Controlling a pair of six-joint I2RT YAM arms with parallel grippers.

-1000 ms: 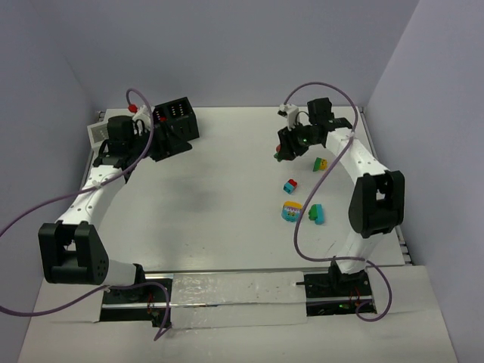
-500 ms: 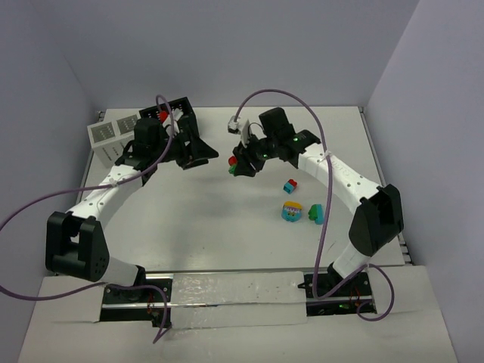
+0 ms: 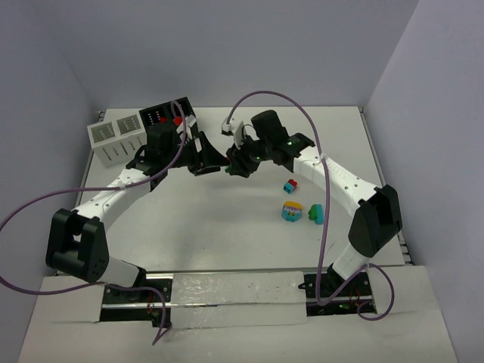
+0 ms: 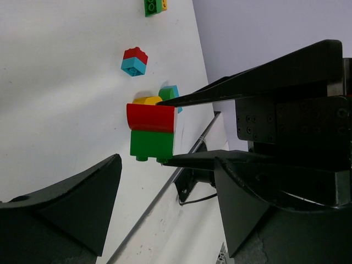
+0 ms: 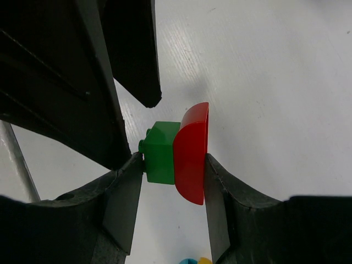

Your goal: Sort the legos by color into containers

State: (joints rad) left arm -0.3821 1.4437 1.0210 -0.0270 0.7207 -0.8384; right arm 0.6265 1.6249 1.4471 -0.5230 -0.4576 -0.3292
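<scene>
We see the left jaws facing the right jaws, clamped on a red-and-green lego (image 5: 187,149), over the desk (image 3: 227,231) with hardly a gap between. A black container (image 3: 159,117) and white container (image 3: 117,138) wall the far-left corner; loose legos (image 3: 292,212) dot the right.

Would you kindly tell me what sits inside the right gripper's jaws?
A rounded red plastic brick joined to a green plastic brick; the faces pressed against the black fingers are hidden.

A white counter (image 3: 212,227) was seen enclosed by pale lavender walls (image 3: 249,45) at the back and on both sides. A wrinkled, glossy strip (image 3: 238,290) was laid flat along its near edge. A thin dark rail (image 3: 406,246) was seen running along its right edge.
</scene>
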